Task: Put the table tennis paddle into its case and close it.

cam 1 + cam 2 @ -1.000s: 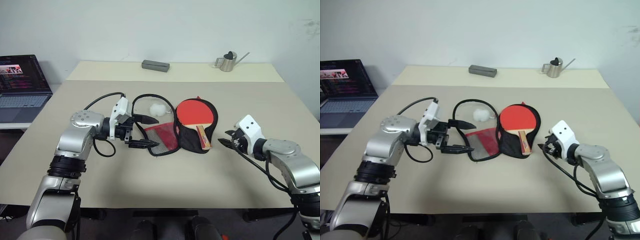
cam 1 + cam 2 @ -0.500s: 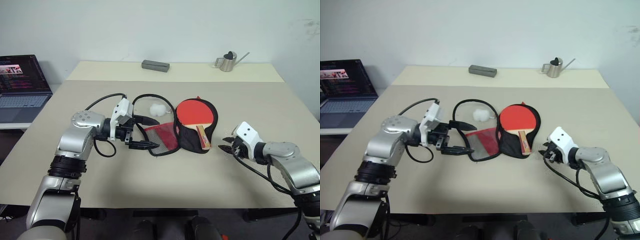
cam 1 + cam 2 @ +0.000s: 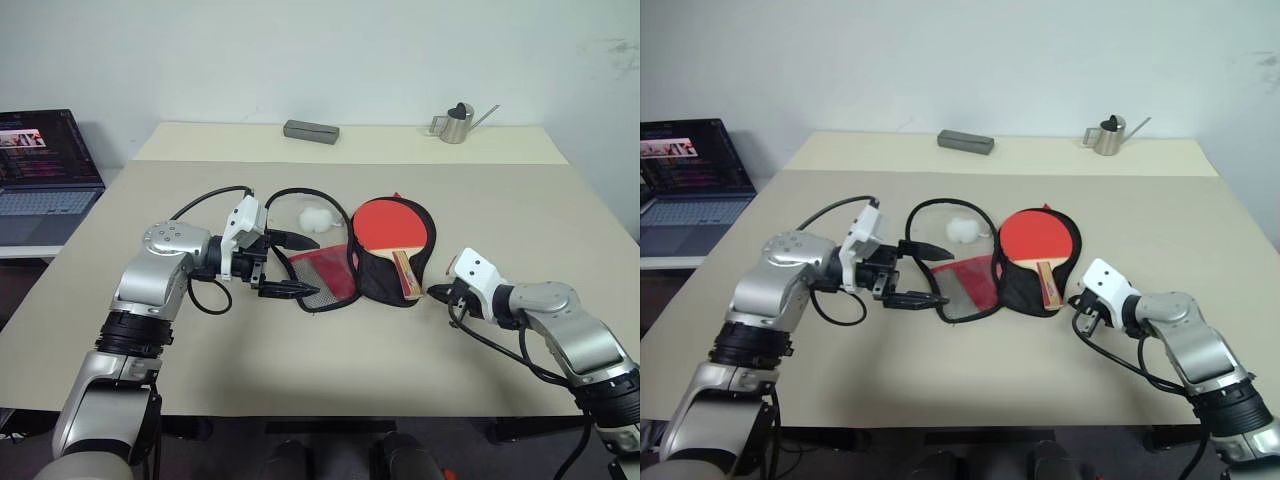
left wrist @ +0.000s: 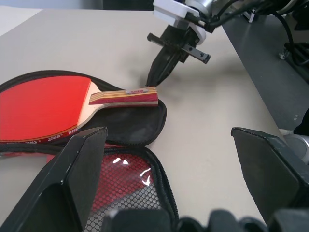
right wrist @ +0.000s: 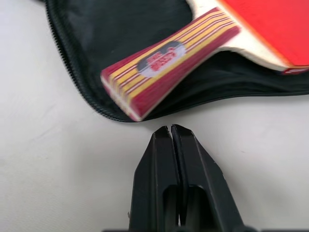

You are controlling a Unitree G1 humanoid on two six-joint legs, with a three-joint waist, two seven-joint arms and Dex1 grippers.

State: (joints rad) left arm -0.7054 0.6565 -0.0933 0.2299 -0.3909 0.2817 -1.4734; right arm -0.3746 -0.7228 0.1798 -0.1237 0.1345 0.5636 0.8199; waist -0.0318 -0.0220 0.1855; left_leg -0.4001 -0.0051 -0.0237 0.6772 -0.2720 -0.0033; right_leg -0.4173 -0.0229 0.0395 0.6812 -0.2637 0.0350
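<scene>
The case lies unzipped and spread open mid-table: its red mesh half (image 3: 325, 275) to the left, its black half (image 3: 375, 283) to the right, the white pom-pom (image 3: 318, 216) behind. The table tennis paddle (image 3: 392, 224) rests red face up on the black half, its striped handle (image 5: 164, 63) reaching the zipper edge. My left gripper (image 3: 305, 266) is open, hovering at the left edge of the mesh half, nothing between its fingers (image 4: 72, 183). My right gripper (image 5: 171, 129) is shut and empty, its tips low over the table just short of the handle's end.
A laptop (image 3: 45, 165) sits on a side desk at the far left. A grey box (image 3: 311, 131) and a small metal watering can (image 3: 455, 122) stand along the table's back. Bare tabletop (image 3: 330, 360) lies in front of the case.
My right gripper has closed and dropped down and leftward to the end of the paddle's handle. The left arm, case and paddle have stayed put.
</scene>
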